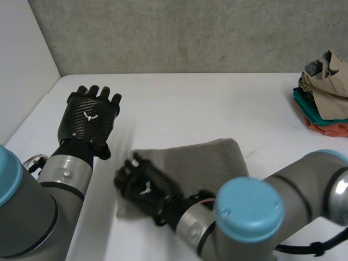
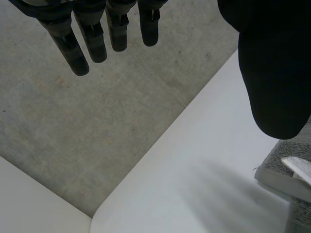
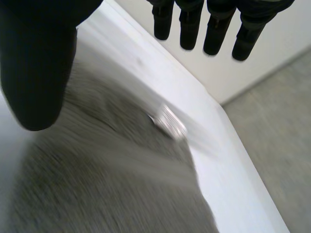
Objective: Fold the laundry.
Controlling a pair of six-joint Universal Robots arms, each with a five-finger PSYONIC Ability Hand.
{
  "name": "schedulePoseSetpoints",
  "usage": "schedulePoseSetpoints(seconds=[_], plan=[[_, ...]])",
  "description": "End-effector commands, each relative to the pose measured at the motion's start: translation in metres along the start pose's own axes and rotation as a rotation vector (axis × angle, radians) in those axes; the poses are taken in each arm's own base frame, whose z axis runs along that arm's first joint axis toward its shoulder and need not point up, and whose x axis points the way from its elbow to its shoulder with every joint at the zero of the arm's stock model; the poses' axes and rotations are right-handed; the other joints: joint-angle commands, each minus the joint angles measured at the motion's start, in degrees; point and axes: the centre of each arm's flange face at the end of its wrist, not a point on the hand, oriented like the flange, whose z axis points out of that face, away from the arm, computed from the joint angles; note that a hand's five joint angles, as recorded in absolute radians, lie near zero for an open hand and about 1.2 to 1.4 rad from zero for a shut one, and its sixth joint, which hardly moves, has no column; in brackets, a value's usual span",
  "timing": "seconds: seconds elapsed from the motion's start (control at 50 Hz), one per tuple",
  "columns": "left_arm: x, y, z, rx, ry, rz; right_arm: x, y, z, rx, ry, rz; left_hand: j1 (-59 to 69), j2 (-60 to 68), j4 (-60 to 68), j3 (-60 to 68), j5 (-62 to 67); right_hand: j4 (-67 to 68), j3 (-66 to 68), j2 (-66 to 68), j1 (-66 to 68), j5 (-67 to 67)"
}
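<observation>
A grey folded cloth lies on the white table in front of me. My right hand hovers over the cloth's left end, fingers straight and apart from the thumb, holding nothing. In the right wrist view the cloth lies under the palm, with a white label at its edge below the fingers. My left hand is open above the bare table, left of the cloth. Its wrist view shows straight fingers and a corner of the cloth beside the thumb.
A stack of folded clothes in beige, teal and orange sits at the table's far right. A grey wall runs behind the table and a white panel stands at the left. Bare table lies between the cloth and the stack.
</observation>
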Motion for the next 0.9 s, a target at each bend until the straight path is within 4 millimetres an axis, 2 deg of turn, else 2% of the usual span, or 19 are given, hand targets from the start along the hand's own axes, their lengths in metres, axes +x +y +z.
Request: schedulePoseSetpoints(seconds=[0.02, 0.14, 0.22, 0.28, 0.3, 0.38, 0.46, 0.5, 0.52, 0.56, 0.6, 0.62, 0.68, 0.7, 0.74, 0.82, 0.84, 0.88, 0.9], plan=[[0.005, -0.002, 0.007, 0.014, 0.007, 0.006, 0.079, 0.023, -0.036, -0.156, 0.185, 0.168, -0.48, -1.35, -1.25, -1.66, -2.36, -5.22, -5.20, -4.25, -4.83, -4.49], [0.023, 0.002, 0.014, 0.004, 0.056, 0.012, 0.094, 0.069, -0.067, -0.383, 0.201, 0.321, -0.31, -1.18, -1.09, -1.49, -2.20, -5.22, -5.20, -4.25, -4.83, -4.49], [0.036, 0.007, 0.012, -0.008, 0.093, 0.018, 0.100, 0.088, -0.075, -0.432, 0.234, 0.338, -0.31, -1.18, -1.09, -1.49, -2.20, -5.03, -5.01, -4.06, -4.64, -4.30], [0.044, 0.010, 0.009, -0.017, 0.116, 0.022, 0.101, 0.094, -0.078, -0.446, 0.237, 0.349, -0.31, -1.18, -1.09, -1.49, -2.20, 9.78, 9.80, 10.75, 10.17, 10.51], [0.045, 0.011, 0.009, -0.019, 0.122, 0.024, 0.100, 0.097, -0.079, -0.457, 0.240, 0.352, -0.31, -1.18, -1.09, -1.49, -2.20, 24.99, 25.01, 25.96, 25.38, 25.72], [0.048, 0.013, 0.005, -0.026, 0.134, 0.027, 0.107, 0.109, -0.082, -0.493, 0.273, 0.339, -0.64, -1.52, -1.42, -1.82, -2.53, 64.66, 64.68, 65.63, 65.05, 65.40], [0.046, 0.013, 0.003, -0.030, 0.132, 0.028, 0.125, 0.110, -0.080, -0.465, 0.374, 0.265, -0.48, -1.35, -1.25, -1.66, -2.36, 64.78, 64.80, 65.75, 65.17, 65.51], [0.044, 0.013, 0.003, -0.032, 0.128, 0.028, 0.133, 0.104, -0.080, -0.441, 0.422, 0.228, -0.48, -1.35, -1.25, -1.66, -2.36, 64.78, 64.80, 65.75, 65.17, 65.51], [0.043, 0.012, 0.003, -0.031, 0.124, 0.027, 0.138, 0.098, -0.078, -0.425, 0.444, 0.206, -0.48, -1.35, -1.25, -1.66, -2.36, 64.78, 64.80, 65.75, 65.17, 65.51], [0.039, 0.008, 0.002, -0.020, 0.111, 0.023, 0.139, 0.073, -0.072, -0.360, 0.457, 0.144, -0.48, -1.35, -1.25, -1.66, -2.36, 64.78, 64.80, 65.75, 65.17, 65.51], [0.037, 0.005, 0.001, -0.012, 0.104, 0.020, 0.131, 0.052, -0.063, -0.303, 0.428, 0.103, -0.64, -1.52, -1.42, -1.82, -2.53, 64.78, 64.80, 65.75, 65.17, 65.51], [0.034, 0.004, 0.000, -0.011, 0.097, 0.018, 0.118, 0.033, -0.054, -0.245, 0.389, 0.073, -0.64, -1.52, -1.42, -1.82, -2.53, 64.78, 64.80, 65.75, 65.17, 65.51], [0.027, 0.002, -0.002, -0.009, 0.078, 0.015, 0.099, 0.012, -0.040, -0.175, 0.330, 0.031, -0.81, -1.69, -1.59, -1.99, -2.70, 64.78, 64.80, 65.75, 65.17, 65.51], [0.021, 0.001, -0.004, -0.007, 0.063, 0.013, 0.083, 0.003, -0.030, -0.139, 0.277, 0.002, -0.81, -1.69, -1.59, -1.99, -2.70, 64.78, 64.80, 65.75, 65.17, 65.51], [0.013, 0.000, -0.004, -0.007, 0.039, 0.010, 0.068, -0.001, -0.020, -0.114, 0.229, -0.031, -0.65, -1.52, -1.42, -1.83, -2.53, 64.78, 64.80, 65.75, 65.17, 65.51], [-0.006, -0.001, -0.006, -0.006, -0.020, -0.001, 0.020, -0.015, -0.007, -0.047, 0.097, -0.122, -0.31, -1.18, -1.09, -1.49, -2.20, 64.78, 64.80, 65.75, 65.17, 65.51], [-0.009, -0.001, -0.006, -0.005, -0.030, -0.002, -0.001, -0.020, -0.005, -0.014, 0.033, -0.153, -0.14, -1.02, -0.92, -1.32, -2.03, 64.78, 64.80, 65.75, 65.17, 65.51], [-0.017, -0.003, -0.007, 0.002, -0.055, -0.007, -0.018, -0.021, -0.005, 0.009, -0.025, -0.166, 0.03, -0.85, -0.75, -1.15, -1.86, 64.78, 64.80, 65.75, 65.17, 65.51], [-0.019, -0.003, -0.007, 0.002, -0.061, -0.009, -0.024, -0.020, -0.005, 0.018, -0.050, -0.165, 0.03, -0.85, -0.75, -1.15, -1.86, 60.01, 60.03, 60.98, 60.40, 60.74]])
